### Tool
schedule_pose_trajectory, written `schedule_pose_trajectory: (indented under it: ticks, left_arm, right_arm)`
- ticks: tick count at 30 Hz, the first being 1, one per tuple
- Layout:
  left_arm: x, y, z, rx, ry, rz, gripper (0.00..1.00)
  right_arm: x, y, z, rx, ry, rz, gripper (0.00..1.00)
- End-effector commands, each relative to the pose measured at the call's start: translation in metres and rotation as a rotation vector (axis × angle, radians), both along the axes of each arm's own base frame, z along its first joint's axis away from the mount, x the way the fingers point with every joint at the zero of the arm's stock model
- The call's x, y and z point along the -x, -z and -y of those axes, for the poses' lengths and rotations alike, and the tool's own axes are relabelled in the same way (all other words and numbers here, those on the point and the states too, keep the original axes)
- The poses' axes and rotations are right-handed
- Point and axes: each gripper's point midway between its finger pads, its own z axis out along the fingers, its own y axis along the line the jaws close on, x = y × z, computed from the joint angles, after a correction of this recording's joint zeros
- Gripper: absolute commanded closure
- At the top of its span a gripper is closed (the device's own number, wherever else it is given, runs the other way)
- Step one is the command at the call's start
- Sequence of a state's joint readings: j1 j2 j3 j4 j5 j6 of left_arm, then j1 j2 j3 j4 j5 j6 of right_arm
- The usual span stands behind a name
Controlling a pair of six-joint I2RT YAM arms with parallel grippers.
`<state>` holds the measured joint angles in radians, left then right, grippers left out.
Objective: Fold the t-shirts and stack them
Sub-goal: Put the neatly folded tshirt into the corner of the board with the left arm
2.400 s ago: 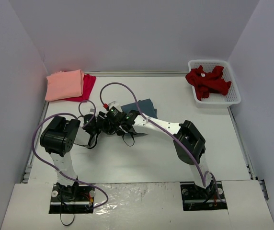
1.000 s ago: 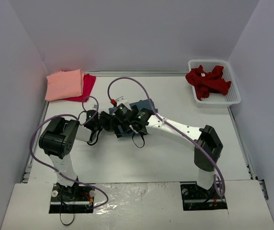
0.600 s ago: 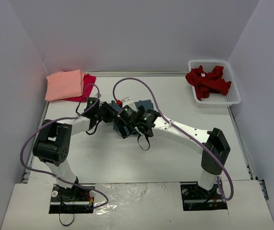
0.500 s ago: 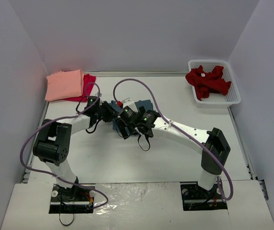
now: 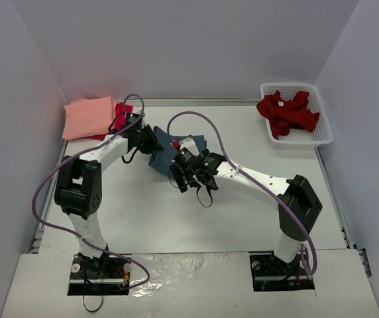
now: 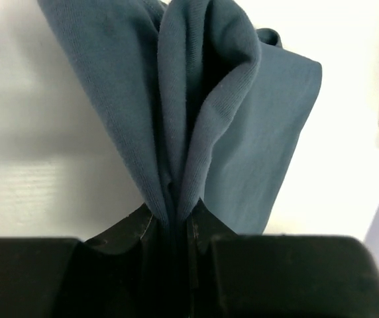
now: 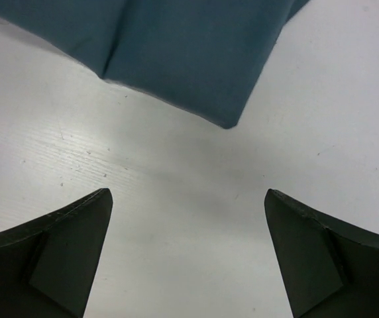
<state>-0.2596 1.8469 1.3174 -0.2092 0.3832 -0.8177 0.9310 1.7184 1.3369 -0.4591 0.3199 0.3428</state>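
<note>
The folded slate-blue t-shirt hangs bunched from my left gripper, which is shut on a thick fold of it; the cloth is pinched between the jaws. My right gripper stands open just in front of the shirt, over bare table, with nothing between its fingers. A corner of the blue shirt lies beyond its fingertips. The folded salmon-pink t-shirt rests on the crimson one at the back left. The dark red t-shirt lies crumpled in the basket.
The white lattice basket stands at the back right corner. Walls close in the table on the left, back and right. Purple cables loop above both arms. The left arm reaches close to the pink stack.
The left arm has swung back, carrying the blue shirt toward the pink stack. The right gripper has come away from the shirt and moved to the right.
</note>
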Motion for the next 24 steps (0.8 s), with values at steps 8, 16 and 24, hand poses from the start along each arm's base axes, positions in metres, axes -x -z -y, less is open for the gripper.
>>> schedule_pose_trajectory:
  ticks: [8,16,24]
  left_arm:
    - [-0.027,-0.009,-0.029,-0.277,0.075,-0.045,0.92]
    - [-0.052,-0.023,-0.036,-0.385,0.103,-0.031,0.92]
    - [-0.07,-0.037,-0.045,-0.466,0.11,0.003,0.98]
  right_arm:
    - [-0.015,-0.013,0.022,-0.061,0.038,0.029,0.05]
    - [-0.023,-0.002,0.03,-0.064,0.045,0.006,0.05]
    - [-0.028,0.013,0.034,-0.053,0.05,-0.02,0.03]
